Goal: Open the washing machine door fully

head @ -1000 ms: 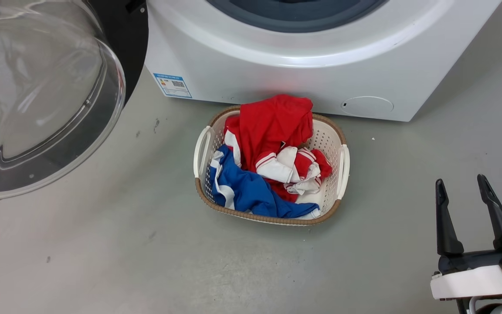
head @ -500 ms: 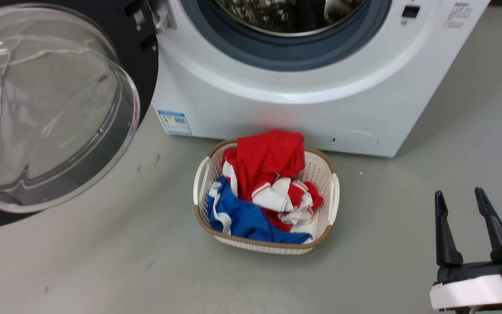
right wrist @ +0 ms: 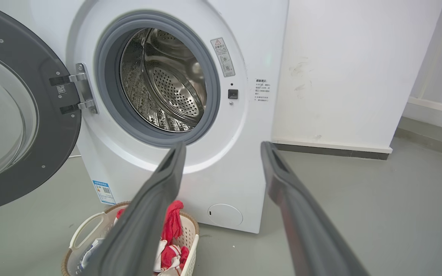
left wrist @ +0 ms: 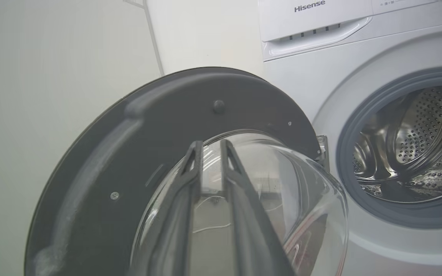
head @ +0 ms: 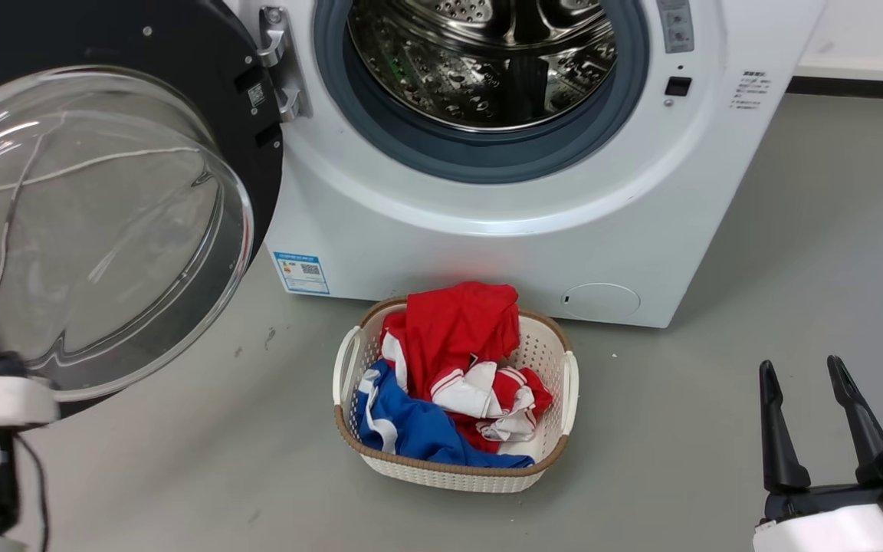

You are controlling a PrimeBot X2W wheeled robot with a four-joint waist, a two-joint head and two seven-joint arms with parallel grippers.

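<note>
left gripper [left wrist: 211,147]: fingers almost together, thin gap, clamping nothing. Tips aim at the door's inner face, which reads as a push pose rather than a grasp. Can't tell if they touch.
washing machine door [left wrist: 129,130]: swung out at 9 o'clock of the drum opening, glass bowl facing the room.
washing machine [head: 487,253]: 12 o'clock in head view, drum exposed.
right gripper [head: 799,366]: 4 o'clock, fingers spread, empty, well apart, probably parked clear of the swing.
laundry basket [head: 570,383]: 6 o'clock of the machine, outside the door's arc.
status: looks near full open.
</note>
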